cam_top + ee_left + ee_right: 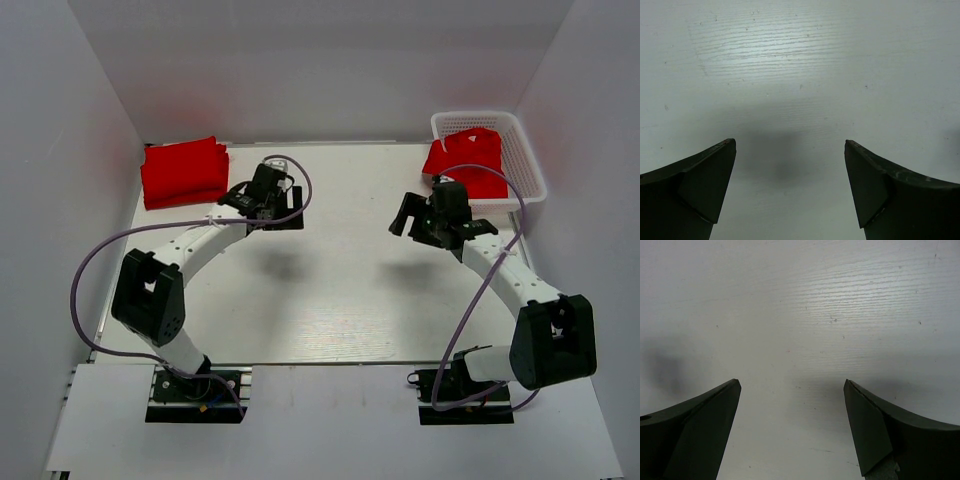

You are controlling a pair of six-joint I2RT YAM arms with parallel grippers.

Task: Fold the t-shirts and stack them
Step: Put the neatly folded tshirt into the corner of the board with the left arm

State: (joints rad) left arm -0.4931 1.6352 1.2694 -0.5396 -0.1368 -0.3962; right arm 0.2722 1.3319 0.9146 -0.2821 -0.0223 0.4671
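Note:
A folded stack of red t-shirts (184,172) lies at the table's far left corner. Another red t-shirt (466,160) lies crumpled in the white mesh basket (527,160) at the far right, spilling over its left rim. My left gripper (292,214) is open and empty above the bare table, right of the stack; in the left wrist view (790,145) only white table shows between the fingers. My right gripper (404,215) is open and empty over the table, in front of the basket; the right wrist view (792,384) shows bare table too.
White walls close in the table on the left, back and right. Purple cables (300,190) loop from both arms. The arm bases (195,385) stand at the near edge.

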